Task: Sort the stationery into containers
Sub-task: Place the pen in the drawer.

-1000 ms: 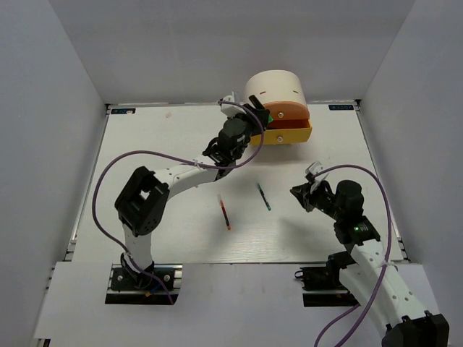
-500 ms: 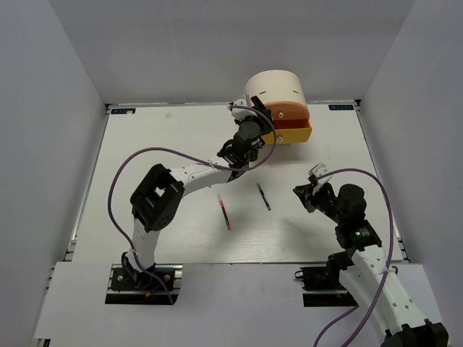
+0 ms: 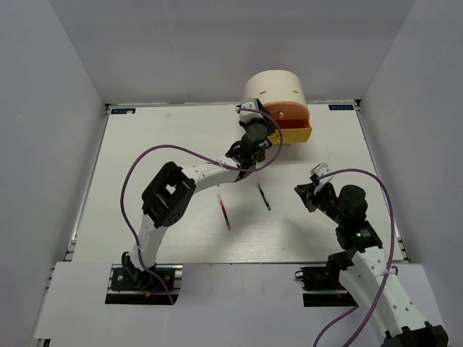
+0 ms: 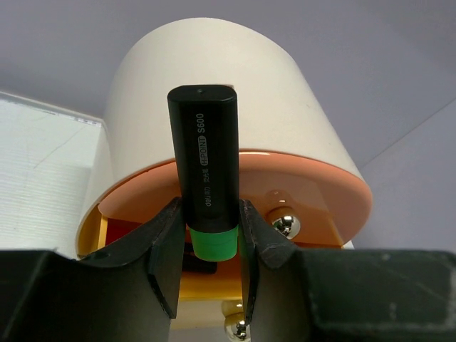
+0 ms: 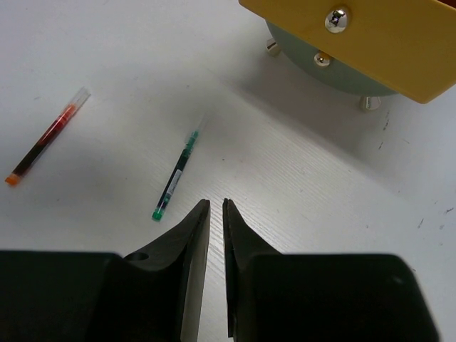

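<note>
- Left gripper (image 4: 209,231) is squeezing a black highlighter (image 4: 205,157). It holds it down by the green cap (image 4: 211,244), so the long black part sticks up.

- Where is it?

- Right in front of the round cream drawer unit (image 4: 214,78). The pink drawer (image 4: 320,196) is just behind it, and the yellow drawer (image 3: 295,134) under that one is pulled open.

- So it goes in the yellow one?

- I think so. But it could go wrong. The gripper only holds the end, so the highlighter could tip or slip out. If it is let go too soon, it may hit the pink front or the yellow edge, bounce off and roll away on the table (image 3: 159,144).

- What about the other one?

- Right gripper (image 5: 216,206) has its fingers almost together with nothing in them. It hangs over the table near the green pen (image 5: 174,178). The red pen (image 5: 44,139) lies further off. Both need a home too, and thin pens are hard to pinch off a flat table
</note>
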Robot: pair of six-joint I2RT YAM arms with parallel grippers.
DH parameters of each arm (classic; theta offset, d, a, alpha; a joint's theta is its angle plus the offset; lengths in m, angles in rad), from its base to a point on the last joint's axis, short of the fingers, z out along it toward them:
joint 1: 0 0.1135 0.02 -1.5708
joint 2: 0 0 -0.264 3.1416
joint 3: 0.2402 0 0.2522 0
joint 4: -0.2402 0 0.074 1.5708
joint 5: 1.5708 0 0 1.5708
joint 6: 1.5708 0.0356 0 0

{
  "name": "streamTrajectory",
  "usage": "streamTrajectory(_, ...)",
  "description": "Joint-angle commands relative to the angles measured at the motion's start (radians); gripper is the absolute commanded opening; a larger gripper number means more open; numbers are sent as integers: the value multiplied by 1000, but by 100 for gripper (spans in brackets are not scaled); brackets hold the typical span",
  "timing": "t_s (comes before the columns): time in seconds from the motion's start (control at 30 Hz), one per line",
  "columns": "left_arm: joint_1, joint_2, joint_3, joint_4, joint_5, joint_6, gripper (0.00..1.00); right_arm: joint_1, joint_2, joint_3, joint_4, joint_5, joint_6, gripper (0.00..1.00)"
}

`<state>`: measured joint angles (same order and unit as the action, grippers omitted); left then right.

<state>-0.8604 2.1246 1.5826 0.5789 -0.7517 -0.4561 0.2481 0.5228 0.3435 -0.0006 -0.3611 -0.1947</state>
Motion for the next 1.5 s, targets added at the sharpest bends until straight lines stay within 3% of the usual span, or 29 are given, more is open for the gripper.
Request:
streamTrajectory(0.0, -5, -12, 37, -11, -32, 19, 27, -4, -14, -12, 28, 19, 12, 19)
streamTrajectory(0.17, -5, -3, 37, -11, -43, 37, 40, -4, -10, -11, 28, 17, 12, 20)
streamTrajectory(0.37, -5, -3, 37, -21, -43, 37, 48, -6, -15, -14, 24, 19, 12, 20)
streamTrajectory(0.83, -5, 15, 47, -60, -24, 27, 52, -12, -18, -17, 27, 21, 12, 23)
streamTrajectory(1.13, -14, -110, -15, 28, 32, 91, 65, -10, -18, -18, 27, 10, 12, 30)
streamTrajectory(1.3, -34, -238, -127, 67, 64, 123, 66, -10, -6, -14, 27, -1, 11, 33)
streamTrajectory(1.43, -45, -402, -261, 56, 86, 132, 68, -12, 8, -6, 37, -1, 20, 64)
streamTrajectory(1.47, -45, -478, -316, 35, 86, 132, 68, -12, 16, -5, 39, -2, 20, 66)
